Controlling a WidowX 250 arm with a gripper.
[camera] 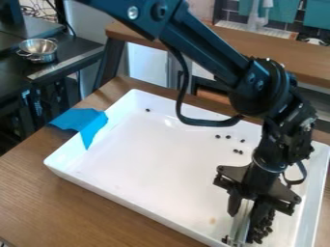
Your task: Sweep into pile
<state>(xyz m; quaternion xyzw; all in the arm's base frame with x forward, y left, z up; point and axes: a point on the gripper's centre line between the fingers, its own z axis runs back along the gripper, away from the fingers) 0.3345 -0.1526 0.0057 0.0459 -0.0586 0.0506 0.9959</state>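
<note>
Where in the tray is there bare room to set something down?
The middle and left of the tray, between the blue tape, the near wall and the scattered dark bits, look bare apart from faint spots. It is crowded at the near right, where the gripper holds a clear strip beside the dark pile; a lone bit lies toward the far corner.

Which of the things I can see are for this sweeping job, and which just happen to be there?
For the job:
- black gripper
- pale flat tool held in it
- small dark pieces, bunched and scattered
- white tray

Just lying about:
- blue sheet over the tray's rim
- metal bowl at left
</note>
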